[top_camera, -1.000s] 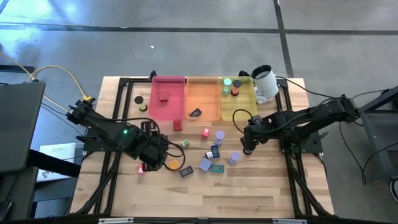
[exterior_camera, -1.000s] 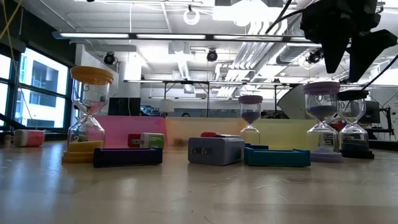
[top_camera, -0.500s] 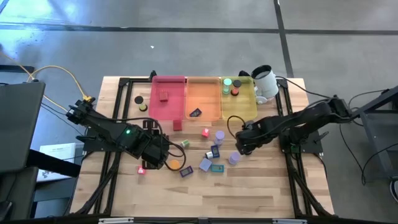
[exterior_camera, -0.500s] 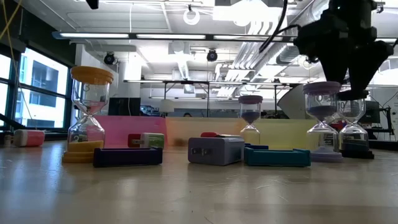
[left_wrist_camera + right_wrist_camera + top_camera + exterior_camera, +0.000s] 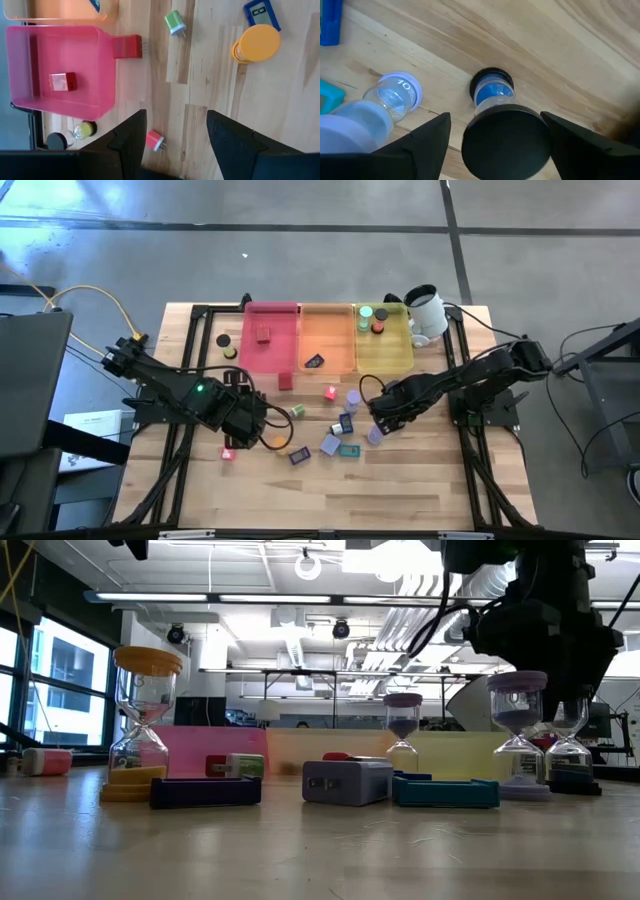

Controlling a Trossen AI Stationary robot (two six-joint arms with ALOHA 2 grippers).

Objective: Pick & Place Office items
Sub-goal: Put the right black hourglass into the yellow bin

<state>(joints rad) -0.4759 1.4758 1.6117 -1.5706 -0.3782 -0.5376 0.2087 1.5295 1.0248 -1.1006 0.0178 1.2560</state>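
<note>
The right hand (image 5: 492, 145) hangs open right over a black-topped sand timer (image 5: 492, 95), one finger on each side, so it looks ready to drop and grab it. The timer stands on the wooden surface (image 5: 400, 480), beside a lavender timer (image 5: 395, 97). The left hand (image 5: 175, 135) waits open and empty above a small pink block (image 5: 155, 140).

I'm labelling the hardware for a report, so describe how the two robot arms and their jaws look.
Both arms are dark, jointed and slim, mounted on black frames at the table's sides. The left arm shows a small green light on its body and a yellow cable running from its base. The right arm trails black cables. Each gripper's jaws are matte black, broad and angular.
</note>
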